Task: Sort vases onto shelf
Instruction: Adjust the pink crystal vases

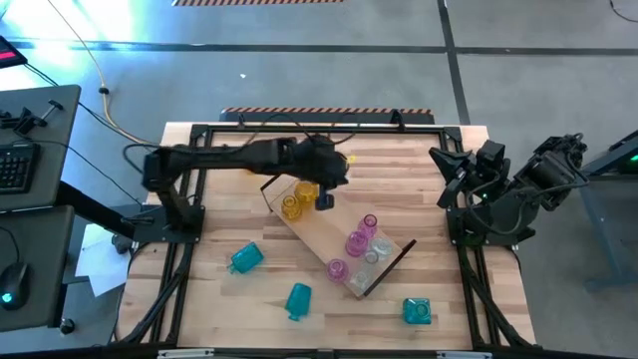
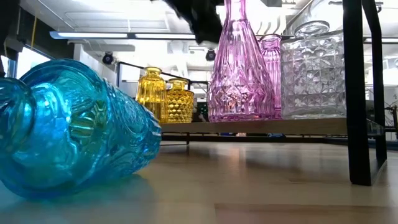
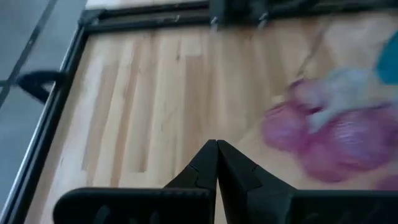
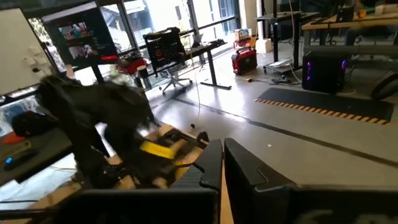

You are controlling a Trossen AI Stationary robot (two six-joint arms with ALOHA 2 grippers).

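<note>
My left gripper point(image 1: 326, 199) hangs over the shelf's point(image 1: 317, 242) upper end, fingers pressed together, holding nothing, just beside the two amber vases point(image 1: 296, 200) standing there. Pink vases point(image 1: 356, 242) and a clear vase point(image 1: 375, 254) stand at the shelf's other end. Three teal vases point(image 1: 246, 258) lie on the table point(image 1: 214, 299) off the shelf. My right gripper point(image 1: 446, 170) waits at the table's right edge, fingers together, empty.
</note>
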